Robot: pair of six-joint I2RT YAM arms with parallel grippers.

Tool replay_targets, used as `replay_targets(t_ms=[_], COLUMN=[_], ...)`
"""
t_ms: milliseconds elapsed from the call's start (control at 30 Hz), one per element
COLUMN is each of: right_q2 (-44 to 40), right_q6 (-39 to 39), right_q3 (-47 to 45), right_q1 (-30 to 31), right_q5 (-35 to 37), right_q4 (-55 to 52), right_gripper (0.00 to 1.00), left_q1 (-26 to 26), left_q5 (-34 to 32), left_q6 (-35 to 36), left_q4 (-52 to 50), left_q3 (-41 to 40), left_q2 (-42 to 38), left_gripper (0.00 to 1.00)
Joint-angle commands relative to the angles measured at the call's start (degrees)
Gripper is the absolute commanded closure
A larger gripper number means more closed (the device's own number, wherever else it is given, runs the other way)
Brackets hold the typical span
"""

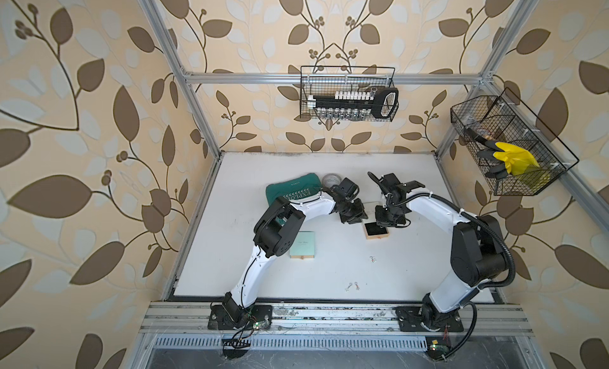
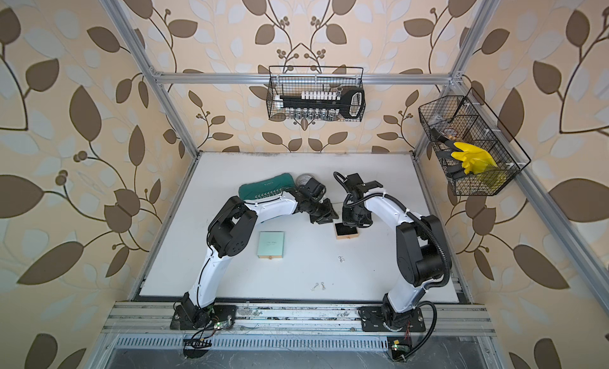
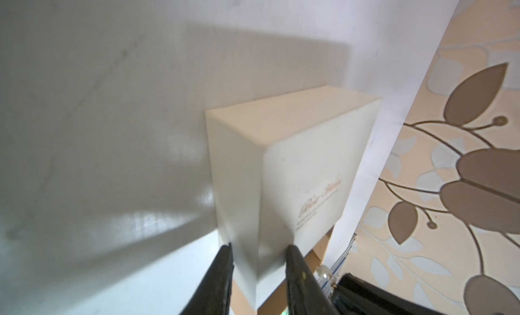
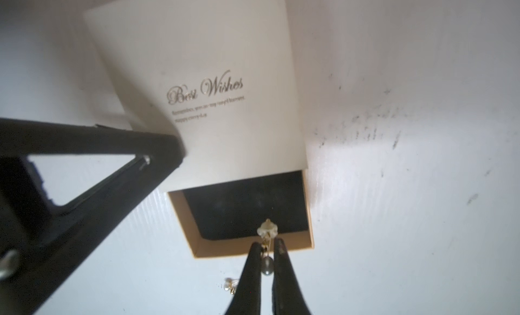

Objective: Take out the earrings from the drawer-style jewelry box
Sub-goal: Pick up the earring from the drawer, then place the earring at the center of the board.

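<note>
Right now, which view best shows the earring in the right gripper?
Right wrist: earring pinched in the right gripper by the drawer. Both top views hide it under the arm; left wrist shows mostly the box.

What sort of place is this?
Probably a robot test cell, not a home: an aluminium frame surrounds the white table, and the left arm and right arm are bolted to a front rail.

White table (image 1: 412,268): mint box (image 1: 302,244), earrings (image 1: 373,258), green pouch (image 1: 293,190).

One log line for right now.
left tool: shut on box sleeve | right tool: shut on earring at open drawer | other earrings: on table
</note>
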Motion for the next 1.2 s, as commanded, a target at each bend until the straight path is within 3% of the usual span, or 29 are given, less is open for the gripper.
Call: replay_targets(t_ms=[0, 400, 667, 1167], right_q2=[-4.1, -12.0, -10.1, -5.4], right_q6=[0.7, 6.7, 8.5, 9.2], right_q3=[-2.4, -14.4, -18.7, -18.5], right_q1=[0.8, 7.6, 10.1, 10.9], right_q5=[0.3, -3.1, -4.5, -6.0], right_q4=[-3.4, -3.2, -0.4, 2.6], right_gripper=[0.91, 0.90, 0.89, 0.87], left_q1=[-0.6, -0.6, -0.6, -0.7], left_q5=[-0.7, -0.7, -0.9, -2.2], left_q6=[0.8, 0.4, 0.3, -0.8], left_q4=[-4.0, -3.7, -3.8, -3.9], left_q3=[0.2, 0.1, -0.1, -1.0], left_q2=[0.5, -0.4, -0.6, -3.7], left_gripper=[0.67, 0.67, 0.67, 0.65])
